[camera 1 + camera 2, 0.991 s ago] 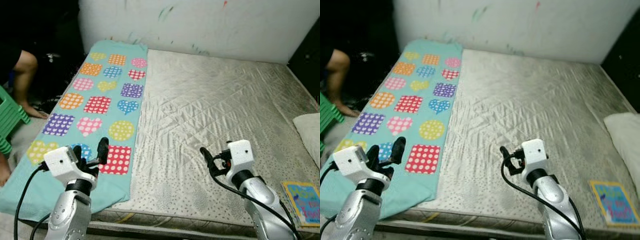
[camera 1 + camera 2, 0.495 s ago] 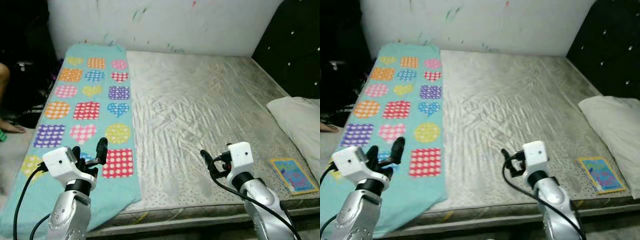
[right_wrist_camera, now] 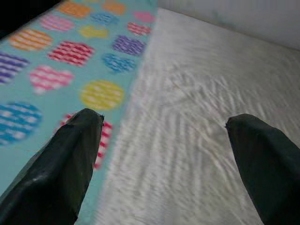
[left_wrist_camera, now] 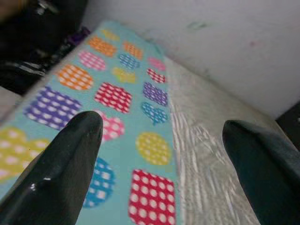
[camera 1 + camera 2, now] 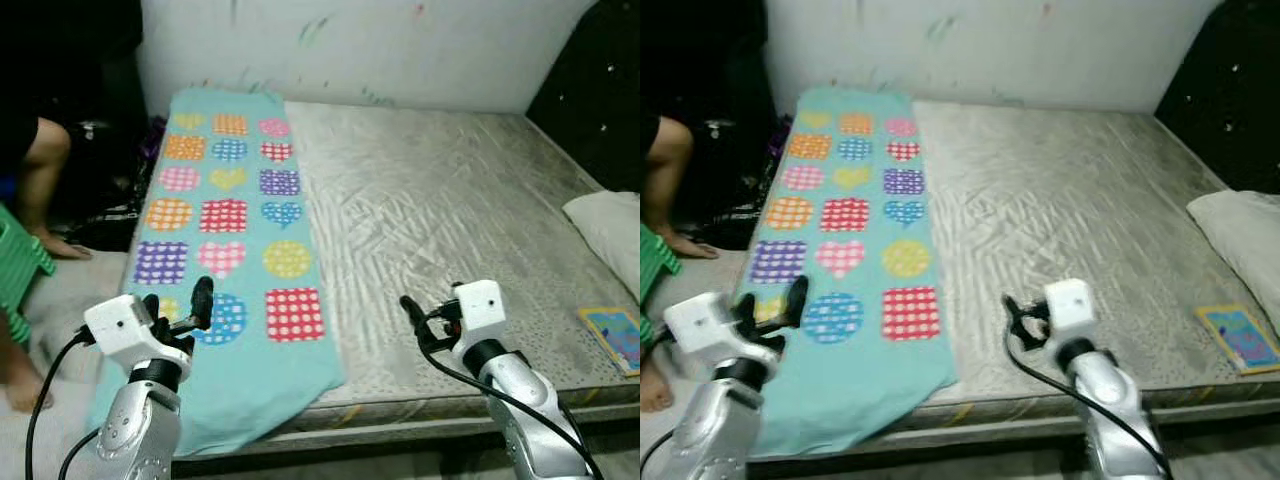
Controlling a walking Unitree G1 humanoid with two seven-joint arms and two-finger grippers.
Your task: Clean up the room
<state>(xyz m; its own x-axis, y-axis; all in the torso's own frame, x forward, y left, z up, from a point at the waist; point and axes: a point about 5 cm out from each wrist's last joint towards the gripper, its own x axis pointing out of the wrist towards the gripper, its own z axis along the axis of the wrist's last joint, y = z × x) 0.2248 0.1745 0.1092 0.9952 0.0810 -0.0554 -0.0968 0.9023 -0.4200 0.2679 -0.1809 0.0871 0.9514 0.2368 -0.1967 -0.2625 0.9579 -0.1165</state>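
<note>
blanket along bed's left edge, both pincers spread above

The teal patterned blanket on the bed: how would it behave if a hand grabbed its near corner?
The blanket lies flat and thin and droops over the mattress edge, so it likely hangs limp. It looks light. Pulling one corner would probably bunch it rather than slide it whole.

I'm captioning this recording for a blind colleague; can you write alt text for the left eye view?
A bare grey mattress with a turquoise blanket of colourful hearts and dots along its left side. The left gripper and right gripper hover open at the near edge. A pillow and picture book lie at the right; a person's leg shows at the left.
</note>
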